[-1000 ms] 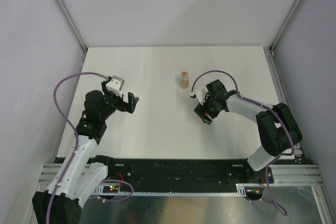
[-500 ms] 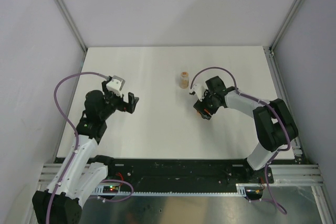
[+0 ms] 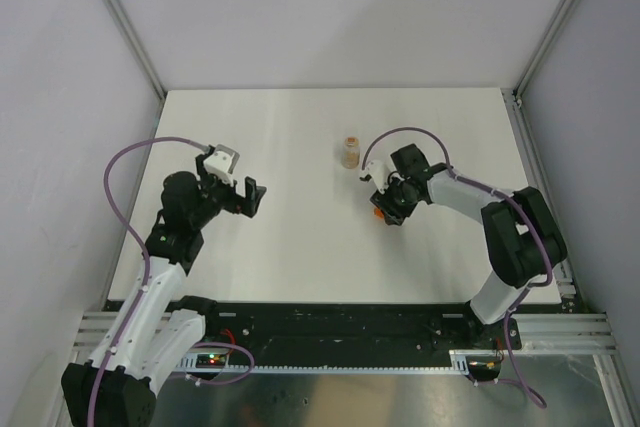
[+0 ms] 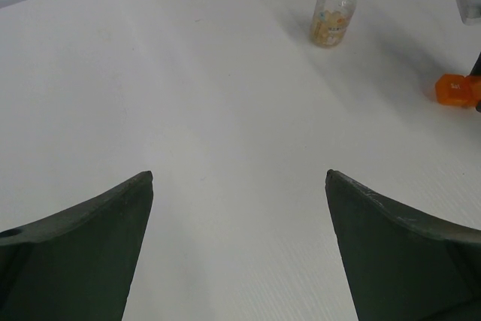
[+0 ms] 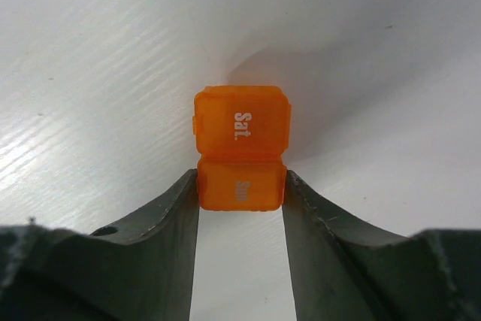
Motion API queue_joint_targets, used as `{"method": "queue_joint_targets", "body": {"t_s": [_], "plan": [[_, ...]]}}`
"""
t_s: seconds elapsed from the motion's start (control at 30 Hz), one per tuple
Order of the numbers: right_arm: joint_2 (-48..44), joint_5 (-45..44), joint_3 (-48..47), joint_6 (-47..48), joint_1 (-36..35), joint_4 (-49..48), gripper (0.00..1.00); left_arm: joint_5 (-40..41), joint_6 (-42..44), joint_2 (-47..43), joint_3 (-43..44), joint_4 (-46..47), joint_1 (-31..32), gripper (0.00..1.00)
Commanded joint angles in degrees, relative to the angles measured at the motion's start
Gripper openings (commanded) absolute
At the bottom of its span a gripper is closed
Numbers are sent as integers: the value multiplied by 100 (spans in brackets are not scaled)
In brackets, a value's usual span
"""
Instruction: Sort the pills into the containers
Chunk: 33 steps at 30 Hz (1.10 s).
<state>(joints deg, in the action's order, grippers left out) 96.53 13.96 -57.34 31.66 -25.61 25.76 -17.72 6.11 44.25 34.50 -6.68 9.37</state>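
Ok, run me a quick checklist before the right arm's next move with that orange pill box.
1. Right gripper touching both sides of the orange box: ok.
2. Grip centred: not ok, only the near cell is pinched.
3. Box lids open: not ok, both look shut.
4. Vial upright, apart from the box: ok.
5. Vial cap off: not ok, it is on.
6. Left gripper open and empty: ok.

From above, the orange box (image 3: 377, 213) is only a sliver, the rest tucked under the right gripper (image 3: 385, 210). In the left wrist view, the box is cut off at the right edge. There, the pills (image 4: 329, 26) in the vial (image 4: 333, 7) blur into one tan mass, too small to count. Up close, the box's cloudy lids hide its insides.
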Motion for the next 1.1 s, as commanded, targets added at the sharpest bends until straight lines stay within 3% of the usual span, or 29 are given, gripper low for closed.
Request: {"method": "queue_joint_targets", "body": {"t_s": [0.0, 0.2, 0.43, 0.7, 1.07], "plan": [[-616, 476, -539, 54, -48, 563, 22, -467, 193, 88, 384, -158, 30, 100], [-1218, 1453, -1584, 269, -448, 2070, 16, -1806, 678, 492, 1464, -1030, 355, 100], [-1268, 2473, -2836, 313, -825, 3344, 11, -3007, 896, 1084, 2793, -1922, 1334, 100], [-1142, 3075, -3780, 361, -1179, 4028, 6, -2970, 787, 1763, 3529, -2071, 2397, 100], [-1290, 3318, -3849, 434, -1331, 4162, 2, -2725, 1033, 2277, 3808, -2145, 3139, 97]]}}
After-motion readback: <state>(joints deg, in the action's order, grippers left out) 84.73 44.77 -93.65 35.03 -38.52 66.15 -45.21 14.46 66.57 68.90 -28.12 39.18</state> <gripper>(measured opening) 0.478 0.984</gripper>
